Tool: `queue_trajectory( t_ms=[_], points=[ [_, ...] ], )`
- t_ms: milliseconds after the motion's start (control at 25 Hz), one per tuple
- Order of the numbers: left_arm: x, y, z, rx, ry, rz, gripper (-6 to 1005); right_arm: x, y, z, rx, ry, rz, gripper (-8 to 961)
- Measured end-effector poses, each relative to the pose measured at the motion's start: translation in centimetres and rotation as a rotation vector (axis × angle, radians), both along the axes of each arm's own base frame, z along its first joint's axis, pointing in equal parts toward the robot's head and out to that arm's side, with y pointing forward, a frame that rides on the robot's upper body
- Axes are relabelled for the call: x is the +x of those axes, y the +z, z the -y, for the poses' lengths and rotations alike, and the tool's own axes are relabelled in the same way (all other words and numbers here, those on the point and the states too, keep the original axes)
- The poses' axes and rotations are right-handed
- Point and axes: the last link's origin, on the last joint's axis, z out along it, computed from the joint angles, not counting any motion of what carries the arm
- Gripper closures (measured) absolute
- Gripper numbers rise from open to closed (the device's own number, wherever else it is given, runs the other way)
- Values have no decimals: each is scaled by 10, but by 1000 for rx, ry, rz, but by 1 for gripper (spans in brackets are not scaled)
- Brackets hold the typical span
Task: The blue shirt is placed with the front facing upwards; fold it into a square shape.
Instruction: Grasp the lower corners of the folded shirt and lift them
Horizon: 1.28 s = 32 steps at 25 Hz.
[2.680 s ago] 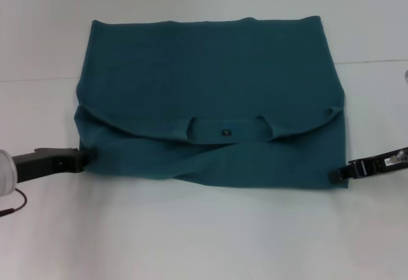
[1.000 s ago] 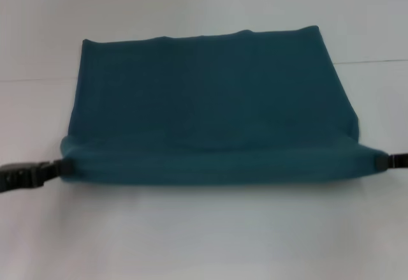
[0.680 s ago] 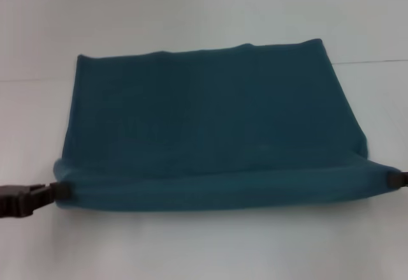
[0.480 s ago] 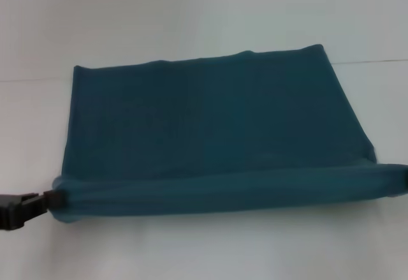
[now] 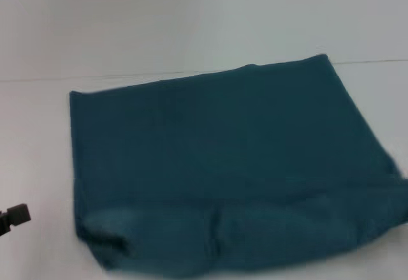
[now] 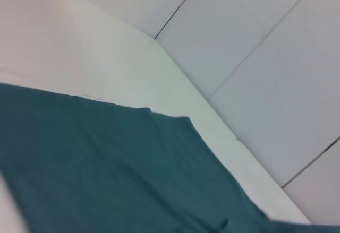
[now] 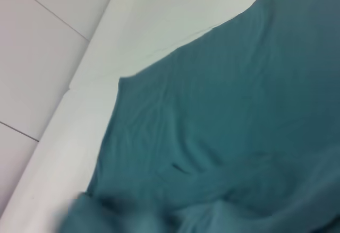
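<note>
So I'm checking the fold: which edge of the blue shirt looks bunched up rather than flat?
The near edge of the blue shirt, closest to the robot, is the one: it is puffed and rumpled, while the far edge lies straight and flat on the white table.

Only the dark, blocky tip of the left gripper (image 5: 14,217) is seen, at the left edge of the head view, low down. The right arm is not seen.
</note>
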Motion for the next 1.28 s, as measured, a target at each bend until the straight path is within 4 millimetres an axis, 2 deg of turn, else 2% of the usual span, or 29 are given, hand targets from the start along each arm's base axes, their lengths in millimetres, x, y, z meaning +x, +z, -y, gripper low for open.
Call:
queue_trajectory(
  t_ms=[200,360,520,600,720,920,1160,1280],
  points=[
    [-3,1,10,12,1,8,968,3,2,10,23,-25,-7,934],
    [-6,-5,2,14,10,1,967,2,-4,5,8,-12,2,933],
    [-6,-29,-13,-57,2,-58,966,1,-18,-3,-29,3,20,932],
    [1,-46,-26,-103,-23,-88,966,2,-25,-5,-46,8,14,932],
    [7,-62,-40,-127,-36,-136,965,7,-28,-7,-55,5,8,932],
    [17,-79,-55,-174,-73,-225,876,10,-27,-8,-51,-7,10,931],
    [29,-80,-59,-226,-92,-290,649,11,-26,-11,-54,-9,19,930],
    [34,-82,-55,-263,-103,-291,497,11,-25,-13,-54,-7,26,929]
  ],
)
